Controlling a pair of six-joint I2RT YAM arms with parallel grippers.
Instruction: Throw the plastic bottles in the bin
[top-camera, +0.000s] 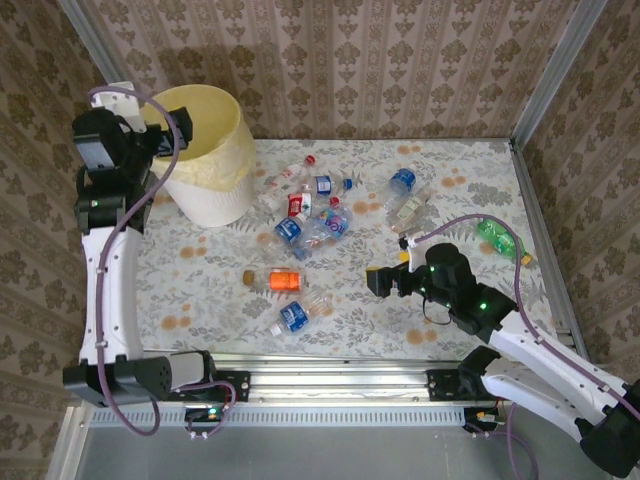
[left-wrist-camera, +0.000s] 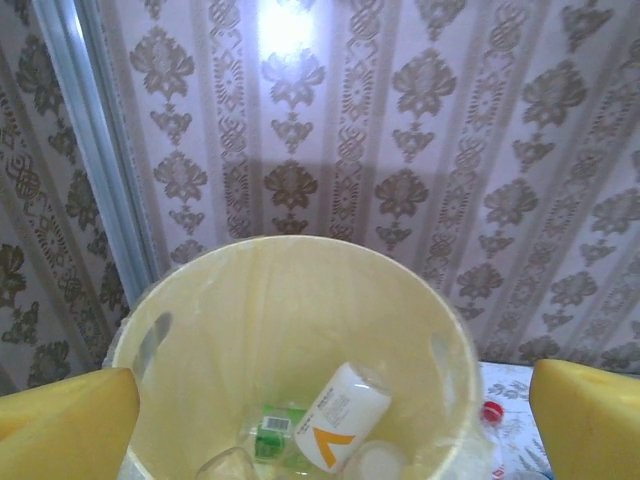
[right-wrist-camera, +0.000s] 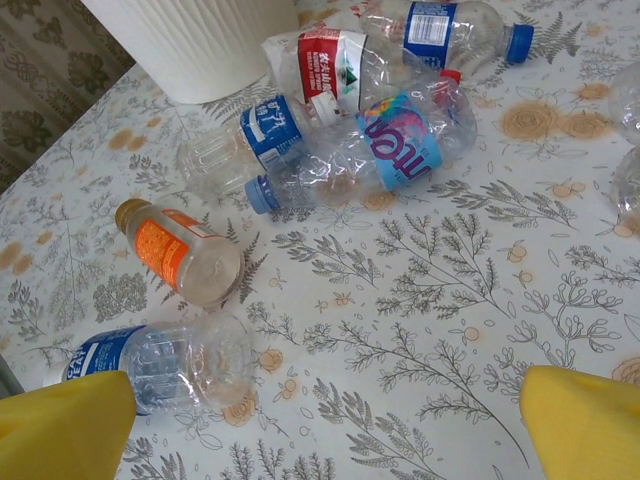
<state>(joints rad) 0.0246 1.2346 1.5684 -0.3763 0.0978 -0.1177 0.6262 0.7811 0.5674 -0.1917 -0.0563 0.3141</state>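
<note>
Both spread wide: left pincer (left-wrist-camera: 325, 425), right pincer (right-wrist-camera: 320, 425)

Bottle-clearing scene, with several things cropped, covered or cut short by the frame.

In the left wrist view the bottom edge cuts off the near rim of the bin (left-wrist-camera: 200, 330) and the clear bottles (left-wrist-camera: 225, 465) deepest in it, and the yellow fingers (left-wrist-camera: 60, 425) of the left end effector (left-wrist-camera: 320, 430) are cropped at both lower corners. In the right wrist view a finger (right-wrist-camera: 60, 425) of the right end effector (right-wrist-camera: 320, 425) covers one end of a blue-labelled bottle (right-wrist-camera: 160, 365), and other bottles (right-wrist-camera: 630, 190) run off the right edge. From above, the left arm (top-camera: 105, 170) hides part of the bin's rim.
</note>
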